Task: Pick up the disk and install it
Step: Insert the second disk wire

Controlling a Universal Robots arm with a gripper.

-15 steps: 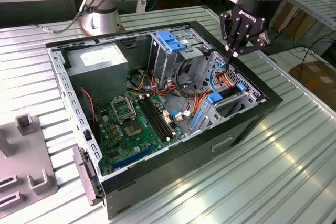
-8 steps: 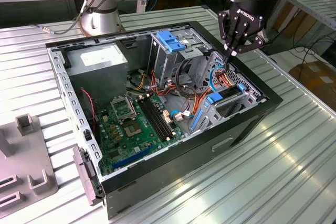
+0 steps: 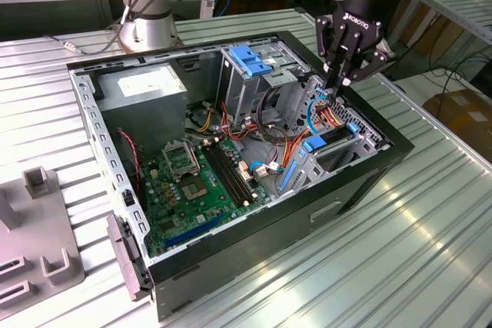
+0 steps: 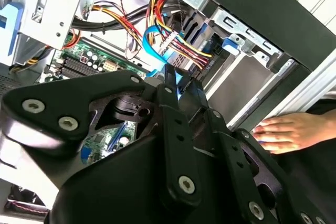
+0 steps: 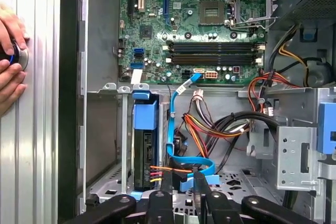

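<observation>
The gripper [image 3: 340, 82] hangs inside the open computer case [image 3: 369, 182], near the case's edge on the exterior view's right; its fingers [image 5: 167, 182] are drawn close together, empty, just above the flat blue cable's connector; the disk [image 5: 145, 150] sits on edge in its bay just beside the fingertips, blue carrier rail [image 5: 145, 115] on its end, coloured wires plugged into it; it is apart from the fingers. Red, yellow and orange wire bundles [image 5: 210, 129] crowd around the gripper; the motherboard [image 5: 205, 19] lies beyond; a person's hand [image 5: 10, 51] rests on the ribbed table [image 3: 430, 236] outside the case wall.
</observation>
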